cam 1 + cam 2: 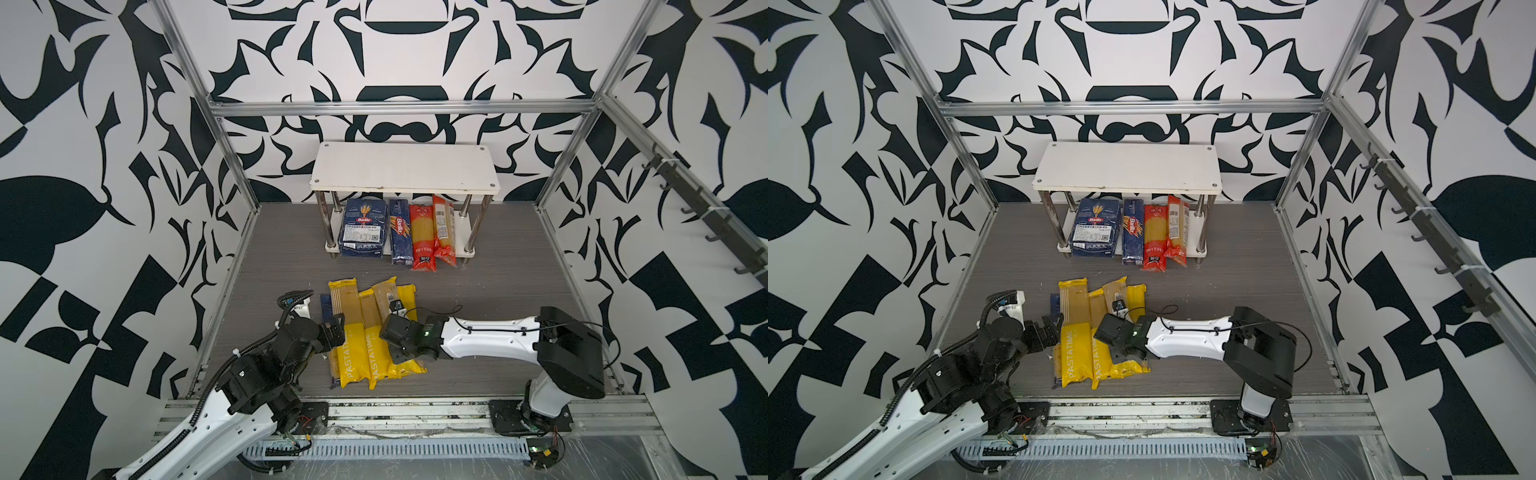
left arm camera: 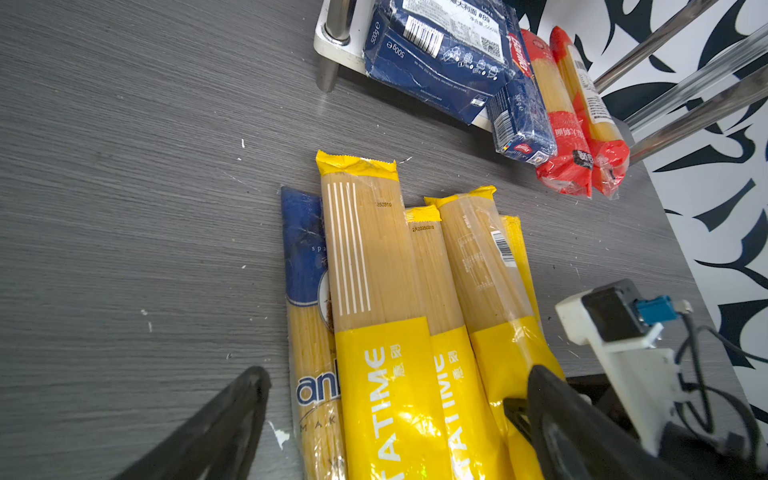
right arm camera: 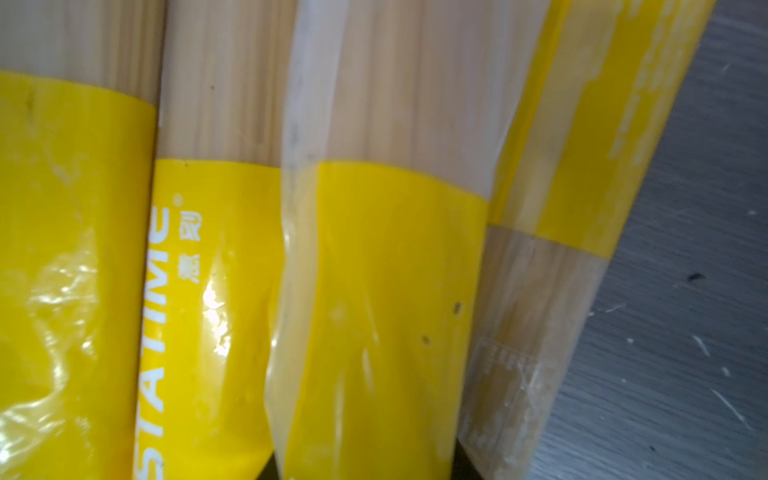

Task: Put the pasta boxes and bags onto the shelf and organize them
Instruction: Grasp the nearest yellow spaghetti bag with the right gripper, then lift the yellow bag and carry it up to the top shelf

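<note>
Four yellow bags (image 1: 353, 361) lie side by side on the near middle of the table (image 1: 498, 291), with an ankara bag (image 2: 307, 257) against their left edge. At the far side, the shelf (image 1: 405, 166) holds both pasta boxes (image 1: 362, 228) and two red bags (image 1: 424, 237) on its lower board. Reaching in low from the right, the right gripper (image 3: 365, 467) pinches one yellow bag (image 3: 374, 291). The left gripper (image 2: 397, 376) hovers over the pile's left side, jaws spread wide.

I read PASTATIME down the left yellow bag (image 1: 350, 359) and the yellow bag beside it (image 1: 377, 360). Barilla stands on the wide blue box (image 1: 362, 226) and the narrow blue box (image 1: 401, 237). The wide box's end says 500g; the dark-blue bag (image 2: 309, 291) shows "an".
</note>
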Controlling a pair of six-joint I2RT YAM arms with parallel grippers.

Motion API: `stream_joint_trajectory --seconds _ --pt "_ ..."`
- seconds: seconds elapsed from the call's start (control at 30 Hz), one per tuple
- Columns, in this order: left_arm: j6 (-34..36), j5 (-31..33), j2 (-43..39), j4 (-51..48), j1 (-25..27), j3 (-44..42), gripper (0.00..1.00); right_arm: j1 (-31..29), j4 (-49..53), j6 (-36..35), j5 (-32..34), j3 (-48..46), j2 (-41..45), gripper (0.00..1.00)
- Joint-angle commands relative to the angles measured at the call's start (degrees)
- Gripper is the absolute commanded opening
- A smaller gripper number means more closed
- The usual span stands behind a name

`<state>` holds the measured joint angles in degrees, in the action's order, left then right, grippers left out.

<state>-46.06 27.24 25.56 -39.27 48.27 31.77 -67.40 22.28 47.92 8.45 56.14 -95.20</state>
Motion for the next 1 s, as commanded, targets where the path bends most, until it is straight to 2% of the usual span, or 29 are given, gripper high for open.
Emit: stream_joint_trajectory --seconds 0.0,0.03,0.17,0.37,0.7,0.97 --pt "0.0 0.6 1.3 -1.0 -0.2 2.1 0.99 1.7 -2.5 -1.9 -9.5 -5.3 4.6 0.09" --pt "0.1 0.4 1.9 -0.8 -0.2 2.4 0.99 3.0 -3.9 -1.9 -10.9 -6.8 6.9 0.05" --pt "0.4 0.2 3.8 0.0 -0.2 3.3 0.99 7.9 -7.2 -2.3 -15.6 -11.5 15.4 0.03" --pt "1.0 0.2 6.8 2.0 -0.2 4.3 0.99 12.2 -3.7 -5.2 -18.2 -12.0 24.8 0.00" --pt "2.6 -0.1 12.4 4.6 -0.2 6.7 0.99 15.5 1.8 -7.5 -20.6 -9.5 35.0 0.00" --pt "3.4 0.5 12.5 5.9 -0.2 7.8 0.99 16.6 9.7 -10.9 -19.8 -1.3 41.2 0.00"
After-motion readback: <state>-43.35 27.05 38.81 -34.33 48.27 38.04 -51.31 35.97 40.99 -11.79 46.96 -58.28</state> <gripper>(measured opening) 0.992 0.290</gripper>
